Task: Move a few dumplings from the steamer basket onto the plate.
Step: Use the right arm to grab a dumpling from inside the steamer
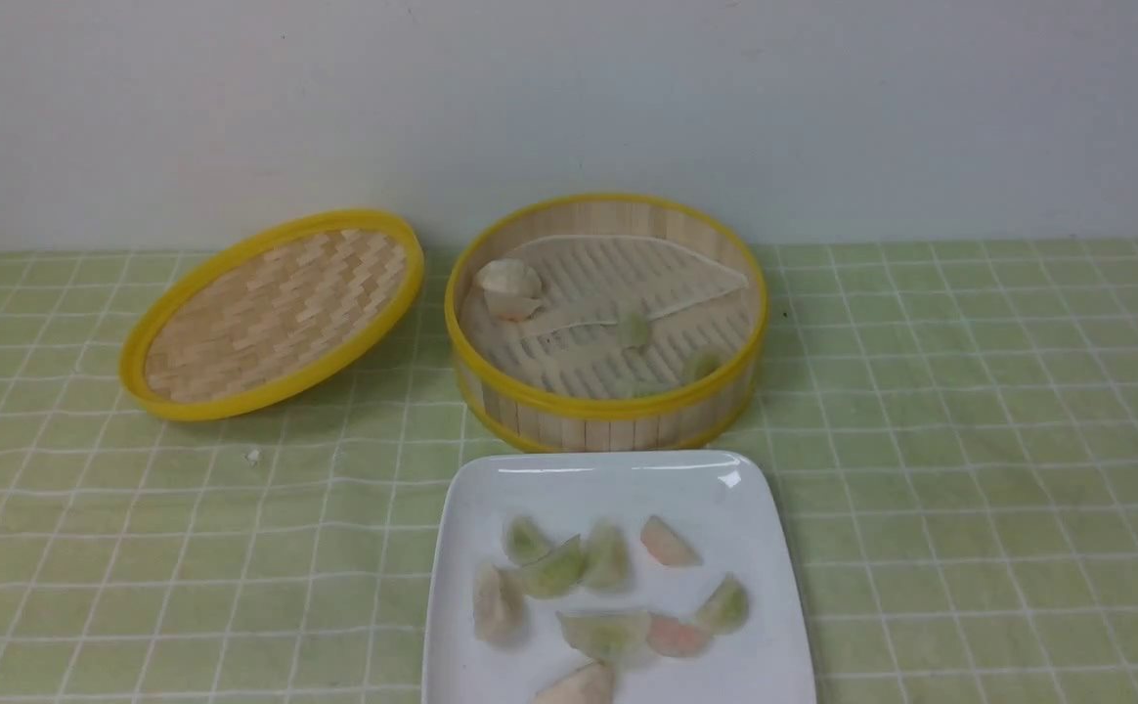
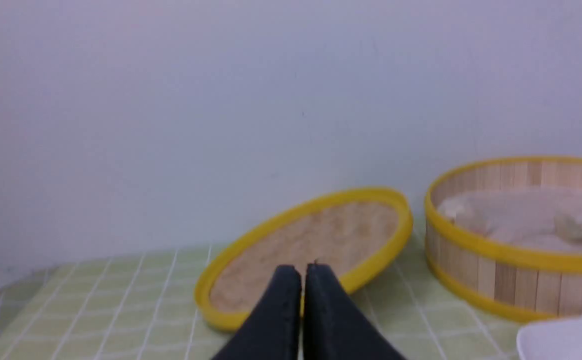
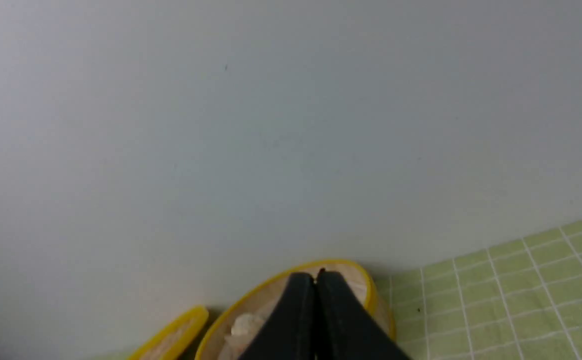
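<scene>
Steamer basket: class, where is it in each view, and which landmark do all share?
Front view: steamer basket centre, behind the plate, right of the lid.
Left wrist view: steamer basket beside the lid, past the left claw.
Right wrist view: steamer basket partly behind the right claw.
Shared landmark: the lid.

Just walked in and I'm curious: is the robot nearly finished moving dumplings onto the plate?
Looks largely done: several dumplings lie on the plate. Nothing is in hand: the left gripper and right gripper are both shut and empty. A few more lie in the steamer basket, so at most optional extras seem left.
</scene>
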Tool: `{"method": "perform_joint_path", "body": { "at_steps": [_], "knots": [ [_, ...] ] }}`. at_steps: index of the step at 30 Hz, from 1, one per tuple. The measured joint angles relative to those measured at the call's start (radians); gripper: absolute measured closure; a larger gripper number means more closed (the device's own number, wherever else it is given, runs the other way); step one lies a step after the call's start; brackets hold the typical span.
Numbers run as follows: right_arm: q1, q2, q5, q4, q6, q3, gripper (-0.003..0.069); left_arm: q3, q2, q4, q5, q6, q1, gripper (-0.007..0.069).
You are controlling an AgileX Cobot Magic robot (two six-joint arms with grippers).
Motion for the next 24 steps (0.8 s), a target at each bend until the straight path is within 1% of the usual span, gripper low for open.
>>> {"method": "perform_joint_path", "body": {
  "at_steps": [4,7,10,11,13,14,17,18,19,21,22,24],
  "knots": [
    [0.000,0.309,0.254,-0.011,-0.060,-0.257,0.0673,0.000,0.000,-0.002,-0.102,-0.007,0.000,0.0631],
    [0.000,0.550,0.449,-0.016,-0.118,-0.449,0.0673,0.000,0.000,-0.003,-0.137,-0.009,0.000,0.0631],
    [0.001,0.783,0.598,-0.016,-0.167,-0.629,0.0673,0.000,0.000,-0.003,-0.159,-0.009,0.000,0.0631],
    [0.001,0.810,0.622,-0.017,-0.172,-0.652,0.0673,0.000,0.000,-0.003,-0.165,-0.010,0.000,0.0631],
    [0.016,0.951,0.692,-0.030,-0.179,-0.785,0.0672,0.000,0.000,-0.005,-0.218,-0.022,0.000,0.0631],
    [0.019,0.964,0.697,-0.030,-0.179,-0.796,0.0672,0.000,0.000,-0.005,-0.226,-0.023,0.000,0.0631],
    [0.084,1.140,0.758,-0.080,-0.161,-0.958,0.0672,0.000,0.000,-0.022,-0.362,-0.077,0.000,0.0631],
    [0.093,1.170,0.766,-0.092,-0.154,-0.988,0.0672,-0.002,0.000,-0.027,-0.380,-0.087,0.000,0.0631],
    [0.134,1.233,0.786,-0.124,-0.130,-1.059,0.0671,-0.020,0.000,-0.040,-0.384,-0.137,0.000,0.0631],
    [0.175,1.303,0.809,-0.166,-0.101,-1.146,0.0670,-0.081,0.001,-0.047,-0.312,-0.191,0.000,0.0631],
    [0.199,1.336,0.822,-0.195,-0.082,-1.191,0.0670,-0.131,0.006,-0.049,-0.241,-0.209,0.000,0.0631],
    [0.238,1.389,0.839,-0.249,-0.049,-1.263,0.0670,-0.251,0.035,-0.049,-0.051,-0.231,0.000,0.0631]
  ]
}}
